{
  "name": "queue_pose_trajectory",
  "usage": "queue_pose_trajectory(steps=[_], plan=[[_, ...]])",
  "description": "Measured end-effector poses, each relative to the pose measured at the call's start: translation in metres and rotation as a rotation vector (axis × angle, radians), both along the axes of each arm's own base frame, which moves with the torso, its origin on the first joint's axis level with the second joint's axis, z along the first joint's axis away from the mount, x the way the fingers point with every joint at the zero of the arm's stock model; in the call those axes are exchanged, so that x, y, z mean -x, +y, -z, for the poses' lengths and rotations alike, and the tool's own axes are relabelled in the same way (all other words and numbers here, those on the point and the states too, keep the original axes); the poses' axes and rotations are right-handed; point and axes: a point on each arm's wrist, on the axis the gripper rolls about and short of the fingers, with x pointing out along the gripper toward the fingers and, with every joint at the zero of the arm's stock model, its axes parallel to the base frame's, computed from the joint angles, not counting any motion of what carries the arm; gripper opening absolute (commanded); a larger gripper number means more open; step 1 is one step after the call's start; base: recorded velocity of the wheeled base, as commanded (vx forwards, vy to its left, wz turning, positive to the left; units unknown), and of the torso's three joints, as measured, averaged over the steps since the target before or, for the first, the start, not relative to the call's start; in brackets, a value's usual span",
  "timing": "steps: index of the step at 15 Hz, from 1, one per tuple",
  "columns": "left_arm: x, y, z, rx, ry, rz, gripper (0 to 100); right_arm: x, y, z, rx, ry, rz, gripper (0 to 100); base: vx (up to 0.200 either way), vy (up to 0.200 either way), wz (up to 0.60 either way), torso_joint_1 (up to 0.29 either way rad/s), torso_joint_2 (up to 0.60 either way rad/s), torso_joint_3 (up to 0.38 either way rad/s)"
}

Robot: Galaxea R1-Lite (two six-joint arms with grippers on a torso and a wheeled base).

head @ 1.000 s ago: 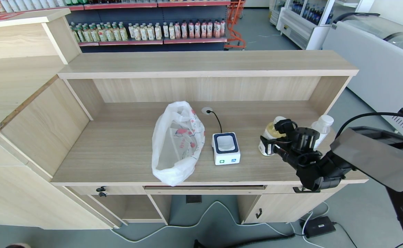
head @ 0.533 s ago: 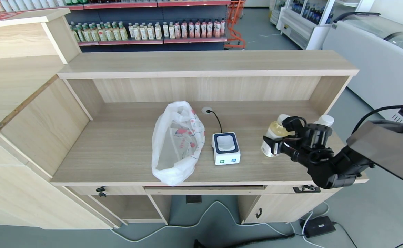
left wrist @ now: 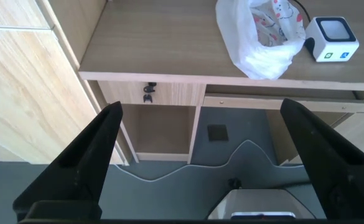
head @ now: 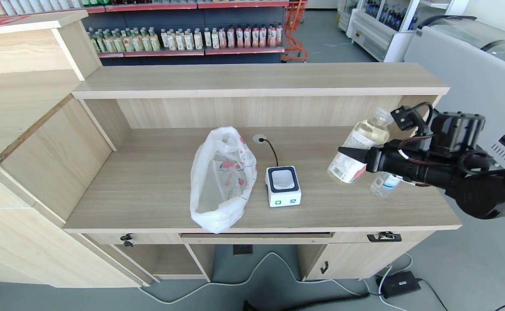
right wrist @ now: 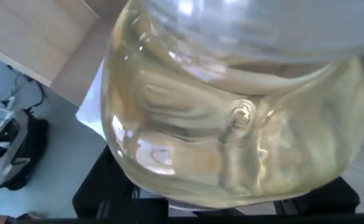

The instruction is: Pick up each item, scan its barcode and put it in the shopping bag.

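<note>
Centrally on the tabletop (head: 148,185) lay the open shopping bag (head: 220,177), the scanner (head: 283,185) just beside it. Near the right edge, the right tool (head: 350,155) pinched a tilted bottle of yellowish drink (head: 362,136), held off the surface. The left tool (left wrist: 201,112) hung spread and empty before the front edge. The arm hid half of a clear bottle (head: 382,185).

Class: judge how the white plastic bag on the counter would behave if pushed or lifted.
The bag looks thin and crumpled, so it would probably flop and fold rather than keep shape. It lies slumped with its mouth open and seems nearly empty, so likely light, sliding easily on the smooth counter.
</note>
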Motion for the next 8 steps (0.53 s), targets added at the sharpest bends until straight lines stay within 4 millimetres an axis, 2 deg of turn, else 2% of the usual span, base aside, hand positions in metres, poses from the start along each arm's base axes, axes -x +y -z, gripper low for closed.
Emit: queue_pose_trajectory(steps=[2,4,6,8], plan=[[0.000,0.000,0.000,0.000,0.000,0.000,100,0.035,0.010,-0.038,-0.089,0.047,-0.157,0,0.000,0.000,0.00,0.000,0.00,0.000],[0.000,0.000,0.000,0.000,0.000,0.000,100,0.080,0.022,-0.070,-0.156,0.120,-0.347,0,0.000,0.000,0.00,0.000,0.00,0.000],[0.000,0.000,0.000,0.000,0.000,0.000,100,0.123,0.031,-0.091,-0.184,0.182,-0.522,0,0.000,0.000,0.00,0.000,0.00,0.000],[0.000,0.000,0.000,0.000,0.000,0.000,100,0.159,0.032,-0.104,-0.195,0.233,-0.676,0,0.000,0.000,0.00,0.000,0.00,0.000]])
